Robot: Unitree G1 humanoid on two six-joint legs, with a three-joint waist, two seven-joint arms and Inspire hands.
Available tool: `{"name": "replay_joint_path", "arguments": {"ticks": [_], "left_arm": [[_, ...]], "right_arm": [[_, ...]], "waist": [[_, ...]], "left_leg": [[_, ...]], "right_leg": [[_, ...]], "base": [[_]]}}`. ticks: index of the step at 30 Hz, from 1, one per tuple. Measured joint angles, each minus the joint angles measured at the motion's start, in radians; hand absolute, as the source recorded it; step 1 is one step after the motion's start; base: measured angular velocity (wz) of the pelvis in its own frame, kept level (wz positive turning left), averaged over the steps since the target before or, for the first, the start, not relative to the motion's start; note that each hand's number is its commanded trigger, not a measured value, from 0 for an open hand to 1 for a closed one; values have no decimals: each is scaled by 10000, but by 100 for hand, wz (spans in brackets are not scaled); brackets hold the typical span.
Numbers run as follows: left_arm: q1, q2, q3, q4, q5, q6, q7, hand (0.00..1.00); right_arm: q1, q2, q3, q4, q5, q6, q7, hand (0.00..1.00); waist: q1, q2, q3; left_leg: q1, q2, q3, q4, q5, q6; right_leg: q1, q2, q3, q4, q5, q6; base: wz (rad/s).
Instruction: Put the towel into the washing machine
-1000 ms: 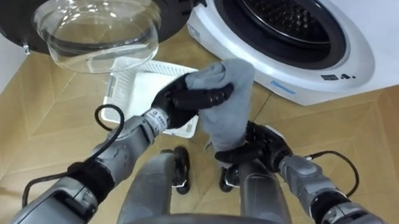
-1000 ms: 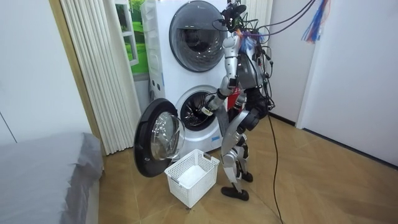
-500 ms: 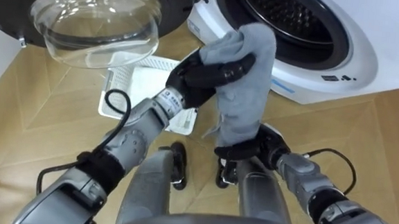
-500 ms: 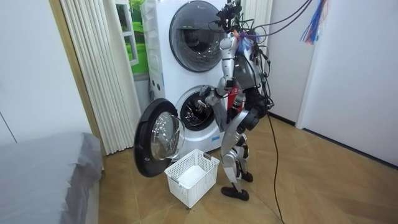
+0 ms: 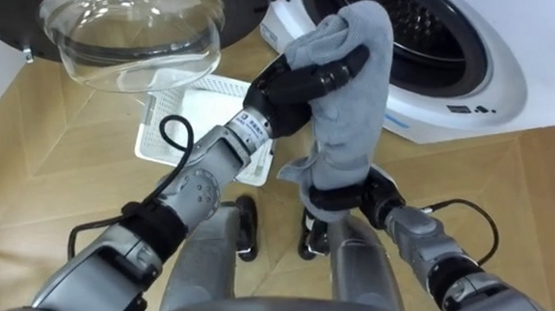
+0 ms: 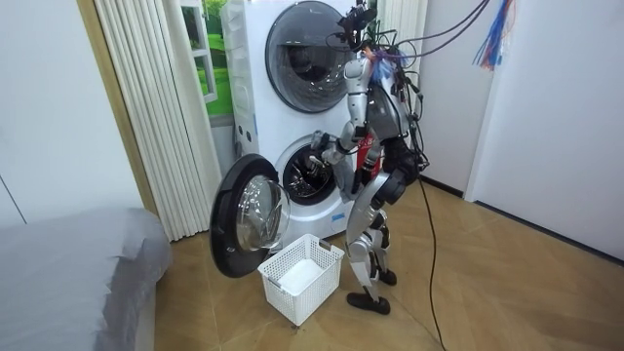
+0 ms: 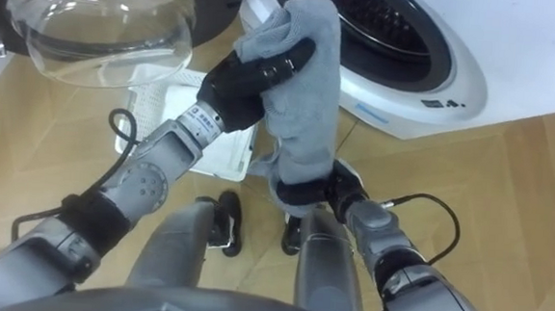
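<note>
While the left hand [image 5: 299, 87], fingers curled round the towel [image 5: 355, 112], has risen toward the washing machine [image 5: 475, 86] at upper right, the right hand [image 5: 344, 200] pinches the towel's lower end; insertion looks near.

This is a home: a laundry corner in a lived-in room. Just beyond the left hand [image 5: 306, 85], which is curled round a grey towel [image 5: 351, 131], gapes the round drum opening of a white front-loading washing machine [image 5: 485, 81]. Its door [image 5: 131, 31], with a domed glass pane, hangs open off to the hand's left. Below the hand a white slatted laundry basket [image 5: 178, 130] sits on a wooden parquet floor [image 5: 55, 161]. In the room view a second round-doored machine [image 6: 302, 58] is stacked above the hand. Well away from the hand, past the open door, are a pleated white curtain [image 6: 156, 107] and a bed [image 6: 68, 263] under a grey cover.
</note>
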Motion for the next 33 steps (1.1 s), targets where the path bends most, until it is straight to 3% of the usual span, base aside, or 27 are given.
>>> {"name": "replay_joint_path", "arguments": {"ticks": [4, 7, 11, 14, 20, 24, 33], "left_arm": [[313, 273, 131, 9, -69, 39, -161, 0], [609, 500, 418, 181, -52, 55, -270, 0], [855, 673, 928, 1223, 231, 26, -162, 0], [1074, 762, 1509, 2051, 1554, 12, 402, 0], [1493, 916, 2208, 2831, 4913, 24, 2025, 0], [1693, 921, 2195, 2850, 5703, 29, 2940, 0], [1789, 856, 2199, 2814, 6614, 50, 3842, 0]], "right_arm": [[124, -16, -116, 6, -6, 243, -62, 100], [255, -45, -170, 19, 13, 267, -174, 100], [275, -182, -217, 52, 81, 509, -369, 100], [204, -464, -314, 61, 194, 692, -482, 100], [-464, -893, -947, 520, 1695, 885, -470, 100], [-880, -1189, -1057, 1008, 2796, 1072, -342, 100], [-1184, -1237, -1323, 1695, 3328, 1346, -229, 100]], "waist": [[54, 27, -12], [369, 100, -18], [937, 226, -26], [1337, 357, -21], [1548, 407, 2], [1648, 437, 26], [1816, 446, 99]], "left_leg": [[22, 14, 14, -93, 13, -23], [69, 13, 13, -293, 67, -79], [171, -43, 15, -574, 171, -136], [180, -73, 21, -736, 238, -155], [-95, -310, -290, -860, 497, -151], [-196, -437, -377, -857, 590, -78], [-547, -641, -506, -1018, 869, -14]], "right_leg": [[20, 34, 0, -83, 15, -12], [36, 74, 15, -270, 87, -38], [41, 56, 31, -289, 90, -43], [5, 22, -5, -325, 90, -48], [-225, -224, -309, -241, 90, -49], [-268, -380, -444, -171, 86, -42], [-614, -628, -630, -120, 116, -48]], "base": [[-1], [-3], [2], [6], [20], [13], [10]]}}
